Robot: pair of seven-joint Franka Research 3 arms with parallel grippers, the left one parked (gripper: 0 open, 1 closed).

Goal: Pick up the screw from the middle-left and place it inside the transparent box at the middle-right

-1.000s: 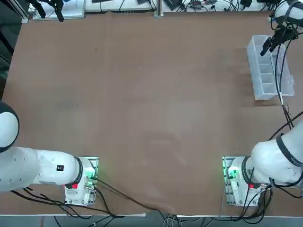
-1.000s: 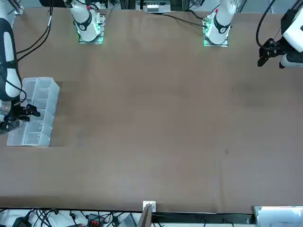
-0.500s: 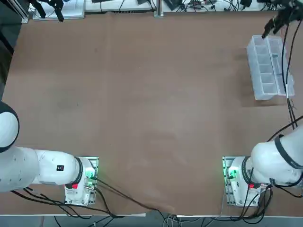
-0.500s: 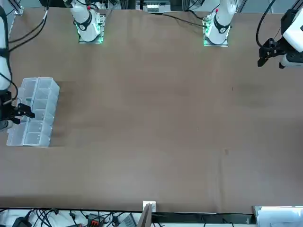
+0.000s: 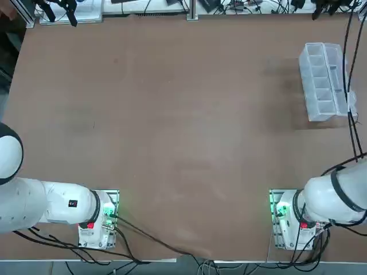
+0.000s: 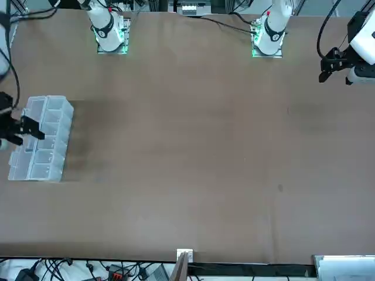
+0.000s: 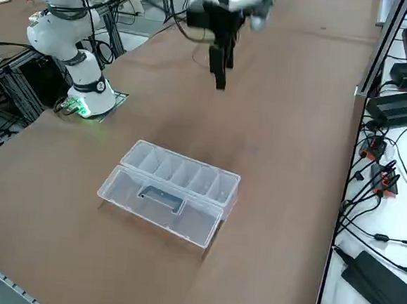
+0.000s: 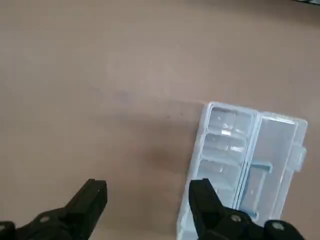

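The screw was too small to make out on the surface (image 5: 189,137). Rightward, the right gripper (image 8: 149,182), partly cut off in the top view, hovered near the far edge, fingers apart with nothing between them; it had drawn farther out, uncovering the far end of the transparent box (image 5: 319,86). Cables (image 5: 347,74) crossed that view's box, which lay open at right.

The robot's right gripper (image 8: 148,187) hangs open above the bench, its two black fingers (image 8: 89,205) parted wide with nothing between them. In the right side view, the white right arm (image 7: 64,39) rises from its base and reaches out over the bench, fingers pointing down.
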